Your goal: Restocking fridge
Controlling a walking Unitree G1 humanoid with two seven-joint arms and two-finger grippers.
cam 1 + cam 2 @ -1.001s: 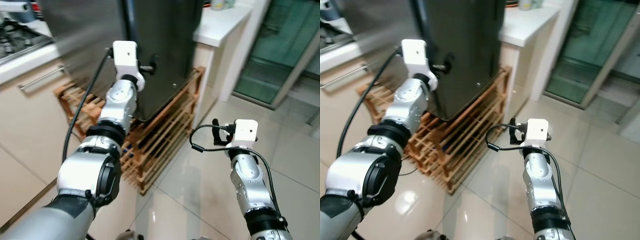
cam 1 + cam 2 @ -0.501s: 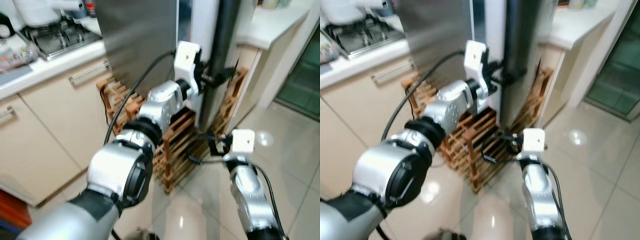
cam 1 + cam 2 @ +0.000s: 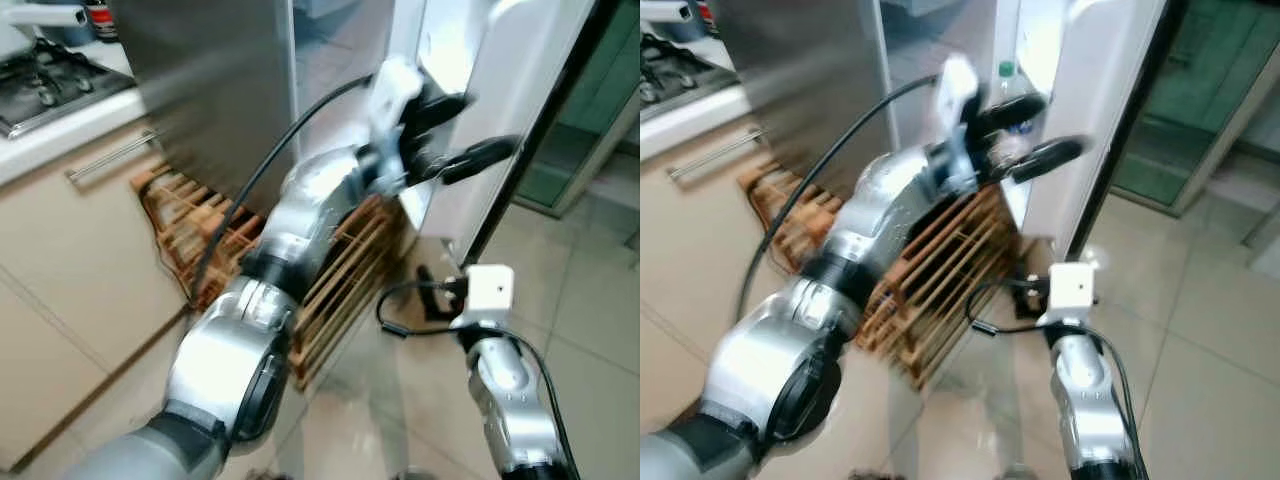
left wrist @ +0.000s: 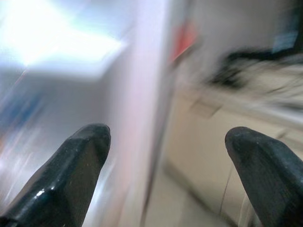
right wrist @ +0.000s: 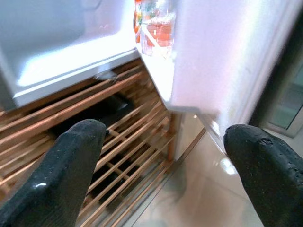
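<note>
We've got the fridge door (image 3: 520, 110) swung open, its white inner face toward us and dark outer edge on our right. Our left gripper (image 3: 455, 135) is raised at the door's inner side, fingers spread wide, holding nothing; the view is motion-blurred, so we can't tell if a fingertip touches the door. Our right gripper (image 5: 156, 156) hangs low near the floor, fingers also wide and empty, aimed at the wooden rack (image 5: 118, 142) under the fridge. Bottles (image 5: 156, 23) stand upright in the door shelf. No item to stock is in either gripper. Left arm is nearer the door; the opening lies ahead-left of its fingers.
</note>
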